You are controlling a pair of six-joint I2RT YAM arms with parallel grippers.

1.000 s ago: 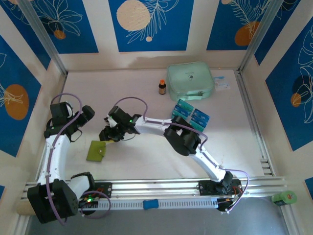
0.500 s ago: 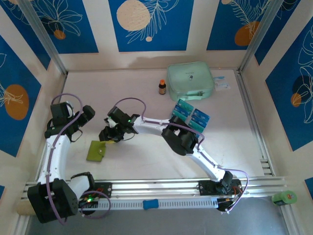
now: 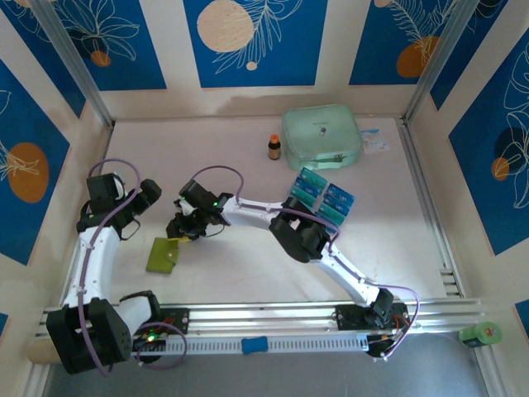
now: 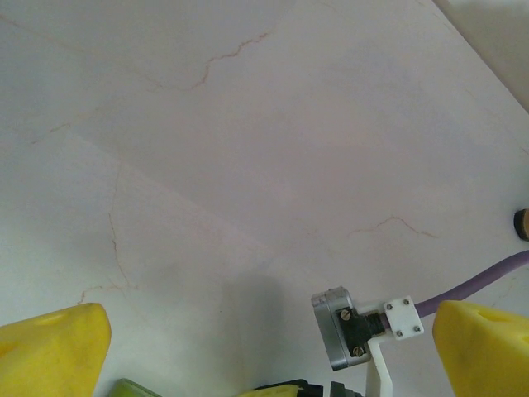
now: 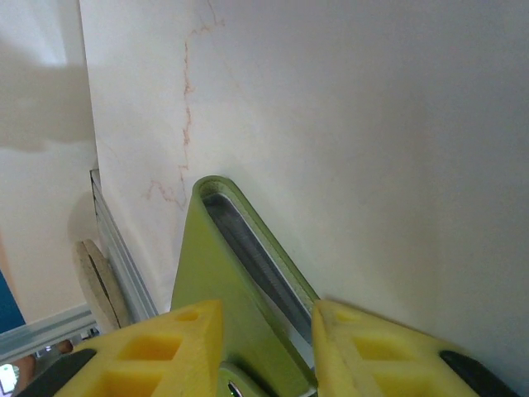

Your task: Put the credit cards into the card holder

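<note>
Right wrist, fingers [image 5: 165, 339] narrow, straddling card holder [image 5: 219, 273] edge

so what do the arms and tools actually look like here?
Left arm and right arm: white links, black joint housings, purple cable looped along each. Left tool and right tool: blocky yellow fingers with moulded recesses. Green light on the right wrist.

A robot lab cell: leaf-print panels [image 3: 289, 50] and aluminium rails [image 3: 273, 313] are walling in the bench [image 3: 248, 269] around the right gripper [image 3: 176, 235].
</note>
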